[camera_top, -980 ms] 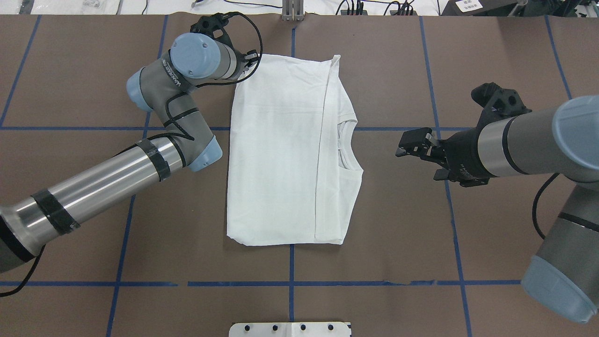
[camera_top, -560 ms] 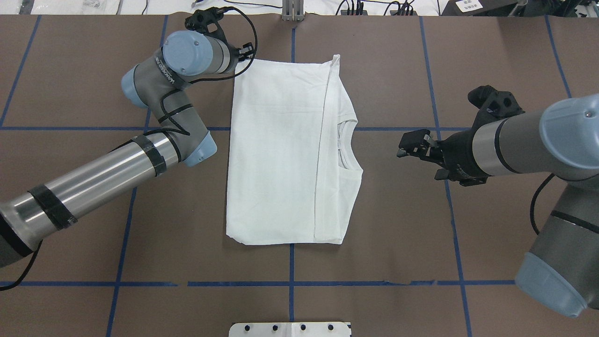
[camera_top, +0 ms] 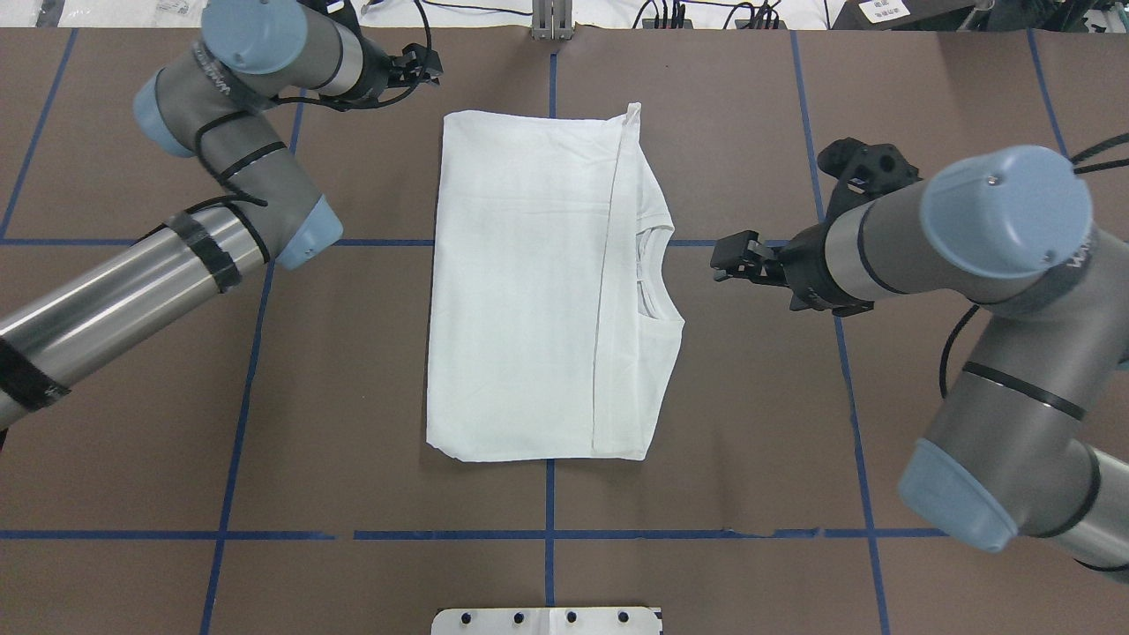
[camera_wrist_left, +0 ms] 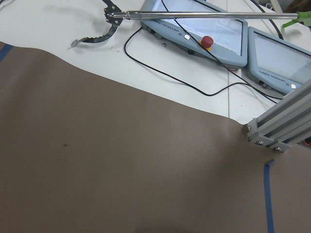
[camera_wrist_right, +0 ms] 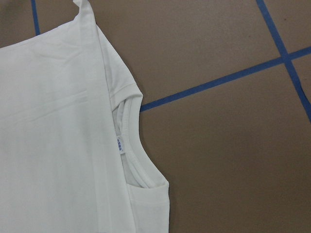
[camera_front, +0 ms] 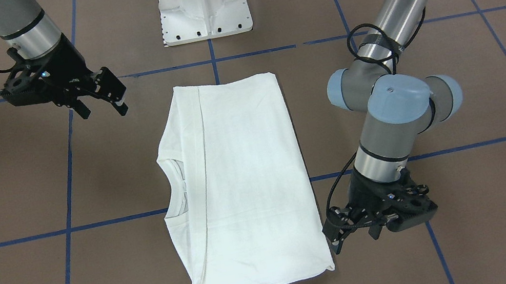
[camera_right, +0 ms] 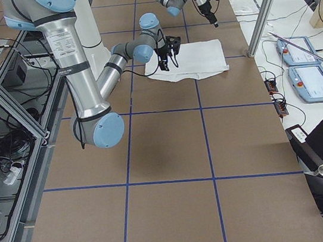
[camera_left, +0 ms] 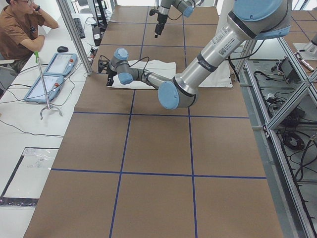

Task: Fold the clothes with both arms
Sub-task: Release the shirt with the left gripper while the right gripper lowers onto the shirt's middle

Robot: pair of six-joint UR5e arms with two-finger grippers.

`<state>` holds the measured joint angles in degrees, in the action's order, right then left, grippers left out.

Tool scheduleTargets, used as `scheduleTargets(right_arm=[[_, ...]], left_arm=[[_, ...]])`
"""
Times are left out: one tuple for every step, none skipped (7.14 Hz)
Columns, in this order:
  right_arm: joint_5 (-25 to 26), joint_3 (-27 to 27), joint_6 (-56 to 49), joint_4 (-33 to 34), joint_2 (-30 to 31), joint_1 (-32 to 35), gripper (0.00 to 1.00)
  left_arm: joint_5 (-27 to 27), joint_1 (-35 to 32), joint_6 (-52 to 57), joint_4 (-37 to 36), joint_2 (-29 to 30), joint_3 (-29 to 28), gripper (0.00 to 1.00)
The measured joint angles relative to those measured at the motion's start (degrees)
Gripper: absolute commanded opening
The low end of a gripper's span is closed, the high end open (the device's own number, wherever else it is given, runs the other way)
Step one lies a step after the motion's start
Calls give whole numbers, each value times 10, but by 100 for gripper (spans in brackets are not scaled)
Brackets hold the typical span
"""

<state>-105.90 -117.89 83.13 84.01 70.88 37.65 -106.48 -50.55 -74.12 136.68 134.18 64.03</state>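
Right hand (camera_front: 102,108) hovers wide open on the folded white T-shirt's (camera_front: 244,180) collar side; left hand (camera_front: 356,239), fingers parted, empty beside its corner.

In the overhead view the left arm (camera_top: 132,291) reaches from 8 o'clock to 11 o'clock, and the left gripper (camera_top: 428,69) points toward 3 o'clock. Its jaws look parted, though they show small. The right arm (camera_top: 997,220) enters from 4 o'clock, with the right gripper (camera_top: 721,263) aimed at 9 o'clock and its jaws spread.
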Motion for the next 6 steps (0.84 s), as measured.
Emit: scheduleTargets(right_arm=[[17, 42, -35, 47, -51, -12, 100], [33, 90, -70, 70, -92, -21, 100], [41, 140, -98, 78, -129, -26, 100], [45, 199, -111, 80, -172, -30, 100], [48, 251, -118, 81, -209, -37, 100], [52, 280, -126, 82, -229, -50, 100]], left_arm=[[-46, -3, 10, -10, -49, 77, 100], [-93, -5, 14, -27, -94, 148, 100], [-127, -5, 16, -46, -138, 214, 100], [-152, -5, 17, -59, -176, 268, 100], [-167, -5, 17, -65, -200, 300, 100], [-173, -5, 18, -66, -211, 311, 100]])
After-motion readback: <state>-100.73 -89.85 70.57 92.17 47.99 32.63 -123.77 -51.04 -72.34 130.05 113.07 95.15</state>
